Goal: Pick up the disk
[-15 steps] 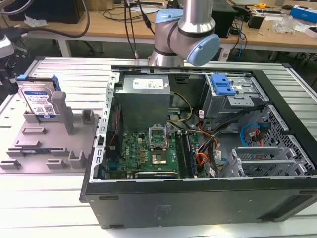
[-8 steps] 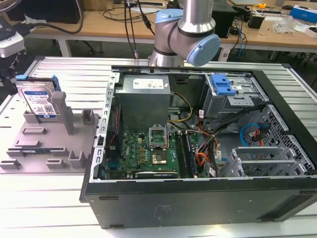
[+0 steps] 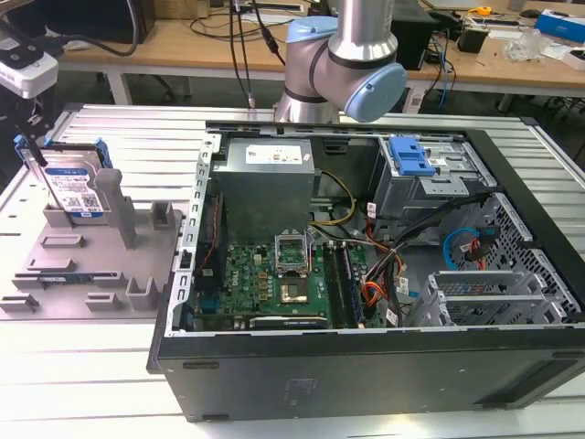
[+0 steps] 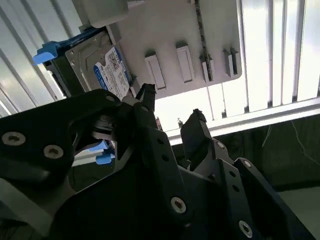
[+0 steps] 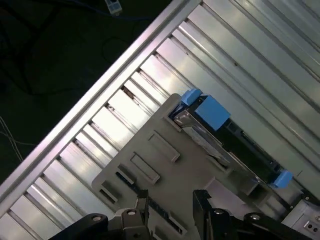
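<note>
The disk (image 3: pixel 73 187) stands on edge in a slot at the back of a grey holder plate (image 3: pixel 91 270), at the exterior view's left. It is silver-grey with a white-and-blue label and blue side rails. My gripper (image 3: pixel 32 146) hangs just above and beside the disk's far-left end. In both wrist views the black fingers stand apart with nothing between them: gripper (image 4: pixel 171 106), gripper (image 5: pixel 171 197). The labelled disk (image 4: pixel 107 70) lies just beyond one fingertip, apart from it. The disk (image 5: pixel 210 112) appears edge-on, a short way past the fingertips.
An open computer case (image 3: pixel 366 366) takes up the middle and right of the slatted metal table (image 3: pixel 137 137). Inside are a grey power supply (image 3: pixel 270 187), a green board (image 3: pixel 265 279) and a blue latch (image 3: pixel 409 155). The arm's base (image 3: pixel 343 64) rises behind the case.
</note>
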Controlling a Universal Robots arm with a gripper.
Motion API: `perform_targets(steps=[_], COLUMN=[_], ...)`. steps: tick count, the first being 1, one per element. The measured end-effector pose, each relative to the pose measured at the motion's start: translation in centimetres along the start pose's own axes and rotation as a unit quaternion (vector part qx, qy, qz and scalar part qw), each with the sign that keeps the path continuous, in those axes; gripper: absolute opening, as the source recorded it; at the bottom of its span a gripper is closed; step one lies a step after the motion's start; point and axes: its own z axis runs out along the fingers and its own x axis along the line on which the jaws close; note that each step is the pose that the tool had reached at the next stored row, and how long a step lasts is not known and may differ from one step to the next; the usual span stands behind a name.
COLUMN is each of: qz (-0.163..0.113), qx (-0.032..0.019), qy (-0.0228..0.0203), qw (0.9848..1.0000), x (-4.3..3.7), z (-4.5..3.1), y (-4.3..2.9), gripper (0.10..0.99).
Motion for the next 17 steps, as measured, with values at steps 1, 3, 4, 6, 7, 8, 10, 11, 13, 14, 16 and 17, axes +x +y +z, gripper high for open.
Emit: perform_targets(steps=[1, 3, 4, 6, 7, 8, 10, 11, 13, 14, 16, 17], qz=[-0.011, -0.03, -0.039, -0.061, -0.076, -0.085, -0.107, -0.123, -0.145, -0.166, -0.186, -0.206], qx=[0.0001, 0.0002, 0.0003, 0.0004, 0.0005, 0.0005, 0.0006, 0.0007, 0.0009, 0.001, 0.0011, 0.0012], qy=[0.0005, 0.0012, 0.0016, 0.0024, 0.0029, 0.0032, 0.004, 0.0046, 0.0053, 0.0061, 0.0068, 0.0075], qw=[0.9999, 0.9995, 0.9992, 0.9982, 0.9971, 0.9964, 0.9943, 0.9924, 0.9894, 0.9861, 0.9826, 0.9785], x=[0.0, 0.0, 0.0, 0.0, 0.0, 0.0, 0.0, 0.0, 0.0, 0.0, 0.0, 0.0], z=[0.0, 0.01, 0.02, 0.04, 0.05, 0.06, 0.08, 0.1, 0.12, 0.14, 0.16, 0.18], y=[0.0, 0.0, 0.0, 0.0, 0.0, 0.0, 0.0, 0.0, 0.0, 0.0, 0.0, 0.0], gripper=[0.482, 0.482, 0.482, 0.482, 0.482, 0.482, 0.482, 0.482, 0.482, 0.482, 0.482, 0.482])
